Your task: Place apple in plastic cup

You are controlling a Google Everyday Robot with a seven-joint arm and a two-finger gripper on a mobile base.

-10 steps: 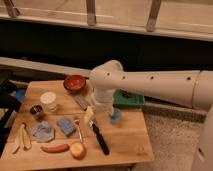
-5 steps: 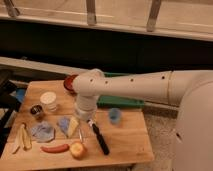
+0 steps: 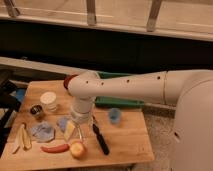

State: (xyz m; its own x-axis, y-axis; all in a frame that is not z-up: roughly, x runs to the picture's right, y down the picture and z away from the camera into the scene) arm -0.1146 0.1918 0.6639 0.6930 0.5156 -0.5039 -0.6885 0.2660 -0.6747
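Swung left, gripper (image 3: 73,129) sits above apple (image 3: 77,149), beside black utensil (image 3: 100,140).

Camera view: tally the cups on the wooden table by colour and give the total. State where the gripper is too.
white cup: 1
dark metal cup: 1
light blue plastic cup: 1
Total: 3
The gripper is well above the table, left of the plastic cup and behind the apple.

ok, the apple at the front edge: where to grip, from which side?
Probably across the middle of the apple, straight down from above: it's round, with a red sausage-shaped item and a black tool flanking it. The end effector is just behind it.
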